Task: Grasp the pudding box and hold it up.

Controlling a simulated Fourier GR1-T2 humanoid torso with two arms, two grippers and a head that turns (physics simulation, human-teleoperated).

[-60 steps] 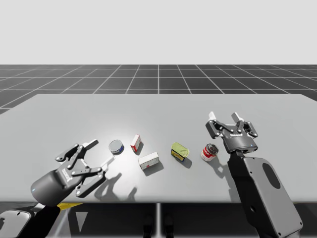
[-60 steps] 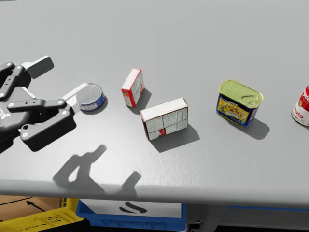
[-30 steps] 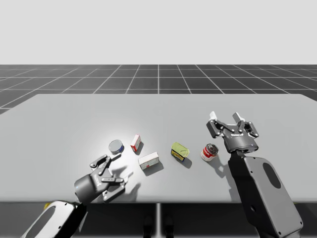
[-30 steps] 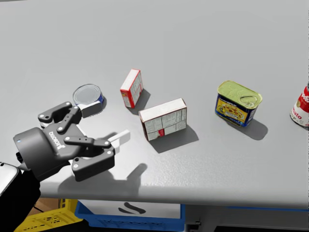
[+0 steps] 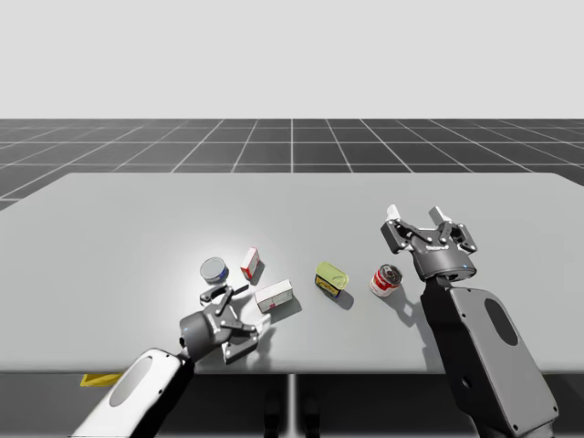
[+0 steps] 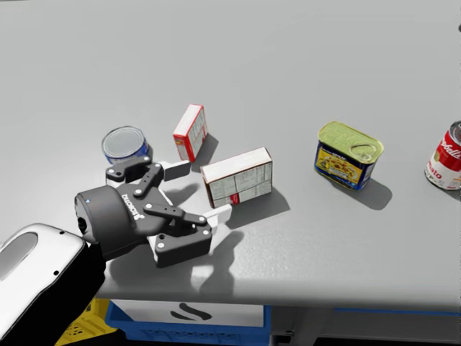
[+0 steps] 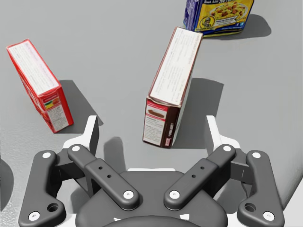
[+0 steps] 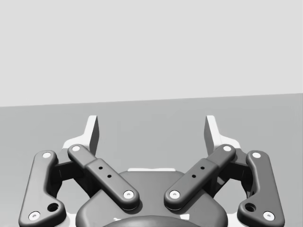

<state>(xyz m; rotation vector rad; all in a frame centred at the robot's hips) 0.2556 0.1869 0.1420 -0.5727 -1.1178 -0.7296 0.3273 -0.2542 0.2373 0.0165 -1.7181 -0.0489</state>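
Note:
The pudding box (image 5: 275, 295) (image 6: 238, 177) is white and brown and stands on its long edge near the table's front middle. My left gripper (image 5: 248, 308) (image 6: 198, 192) is low over the table at the box's left end, open. In the left wrist view the pudding box (image 7: 173, 80) points its brown end at my left gripper (image 7: 152, 126); that end lies between the spread fingers, which stay clear of it. My right gripper (image 5: 414, 217) (image 8: 151, 125) hovers open at the right with nothing in it.
A red box (image 5: 250, 263) (image 6: 189, 132) (image 7: 40, 85) and a low blue can (image 5: 214, 270) (image 6: 125, 144) stand left of the pudding box. A yellow-topped blue tin (image 5: 331, 277) (image 6: 348, 154) and a red and white can (image 5: 386, 280) (image 6: 444, 155) stand to its right. The table's front edge is close behind my left gripper.
My left arm has swung right along the front of the table until its open fingers reach the pudding box's end. My head has turned slightly. The right arm has stayed put.

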